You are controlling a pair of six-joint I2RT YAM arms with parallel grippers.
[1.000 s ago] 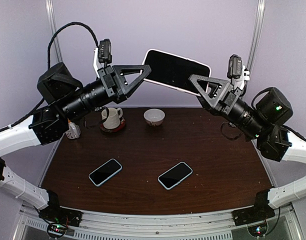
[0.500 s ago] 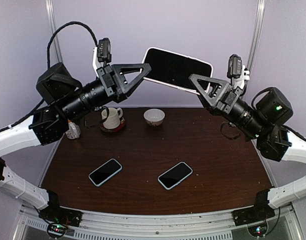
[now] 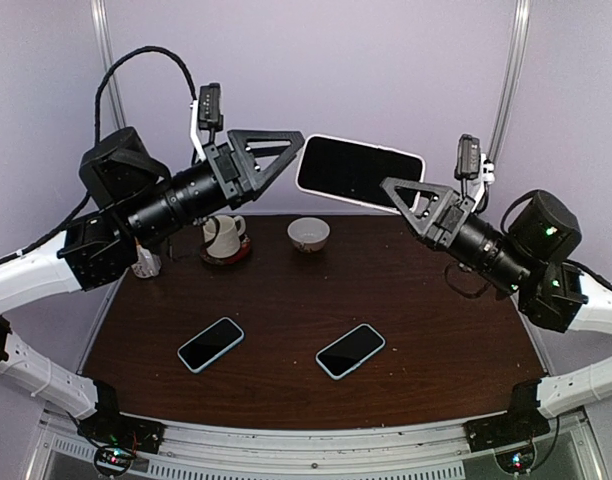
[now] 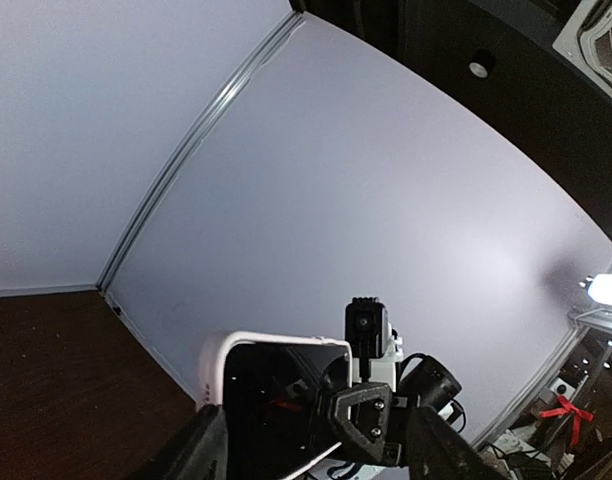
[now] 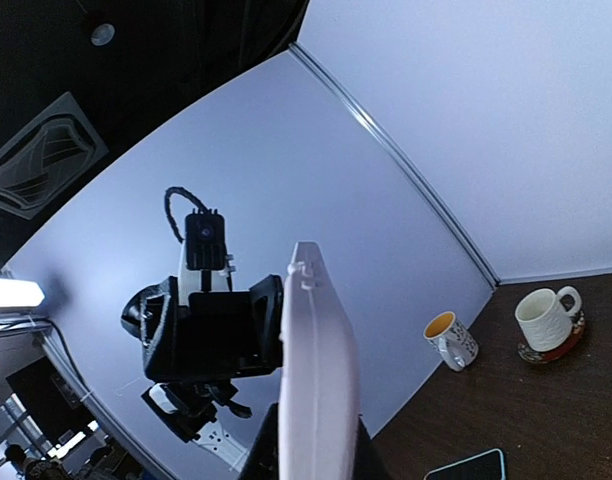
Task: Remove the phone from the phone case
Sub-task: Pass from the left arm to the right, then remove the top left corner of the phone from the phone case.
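Two grippers are raised high over the far edge of the table [image 3: 426,300], close in front of the pale violet wall [image 3: 386,60]. Between them the phone [image 3: 361,172] is held aloft in its white phone case [image 5: 316,360], screen turned toward the top camera and long side nearly level, dipping slightly to the right.

The right end of the phone case is clamped by the right gripper [image 3: 391,190], whose jaws are closed on it; in the right wrist view the case is seen edge-on, rising straight from between the fingers. The left gripper [image 3: 291,150] is spread open, and nothing is gripped by it. Its tips are seen just beside the left short edge of the case, with a thin strip of wall showing between them in the top view. In the left wrist view the fingers [image 4: 201,450] are set wide to either side of the rounded white corner.

Free air is left above, below and in front of the phone. Only the wall is close behind.

On the dark wood surface, well below, two more phones [image 3: 211,344] [image 3: 351,350] are laid flat toward the near side, well apart from each other. A small bowl [image 3: 308,234] and a white cup [image 3: 224,237] on a saucer are set along the far edge. A second mug [image 3: 146,262] is partly hidden behind the left arm.
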